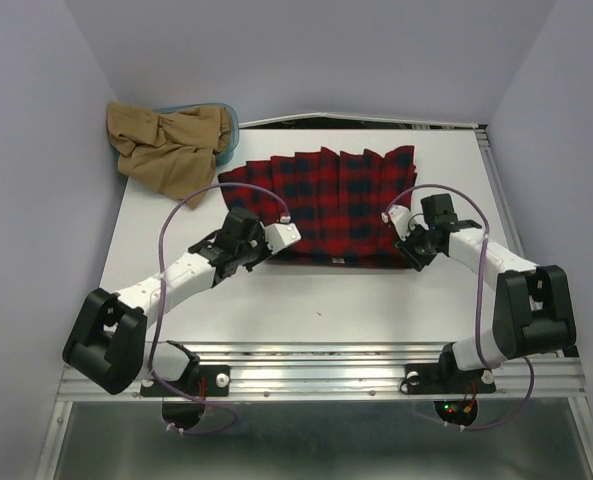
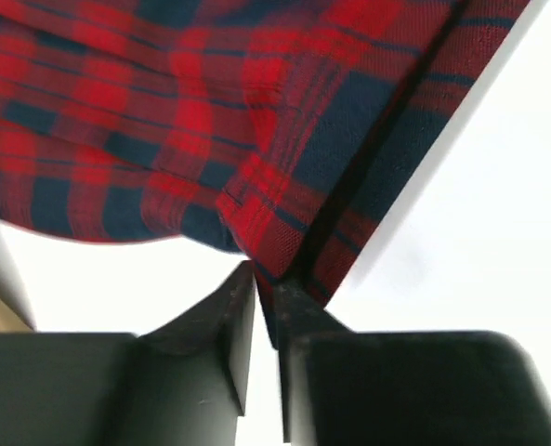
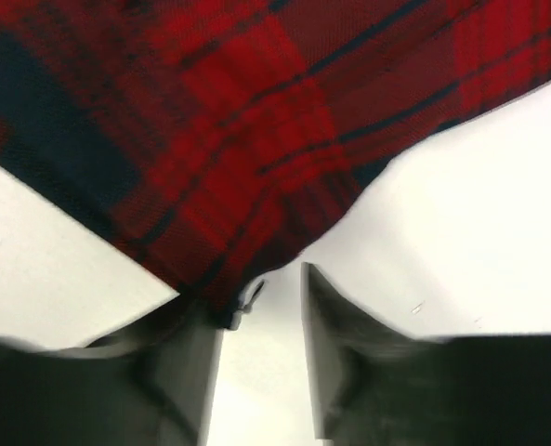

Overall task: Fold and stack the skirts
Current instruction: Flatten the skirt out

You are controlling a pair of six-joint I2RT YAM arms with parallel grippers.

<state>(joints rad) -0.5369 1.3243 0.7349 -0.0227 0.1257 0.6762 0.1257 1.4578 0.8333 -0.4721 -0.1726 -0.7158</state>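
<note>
- The table (image 1: 316, 300) is a plain white surface that fills the middle of the top view, with pale lavender walls (image 1: 376, 50) closing it in on the left, far and right sides.
- A ribbed metal rail (image 1: 326, 375) runs along the bottom of the frame, and both arm bases are bolted to it.
- The red plaid skirt (image 1: 326, 200) lies spread on the table in the upper centre, pleats fanned towards the far wall and its near edge lifted at the grippers.
- The tan skirt (image 1: 166, 145) sits crumpled in the upper left corner, draped over the teal tub (image 1: 228, 115), right next to the plaid one.
- The left gripper (image 2: 266, 283) is at the plaid skirt's lower left corner. Its jaws are only a thin slit apart, with the hem reaching the tips, and I cannot tell whether the cloth is pinched.
- The right gripper (image 3: 280, 279) is at the lower right corner, jaws narrowly parted. Bare table shows between them, and the cloth corner touches only the finger on the left of the frame.
</note>
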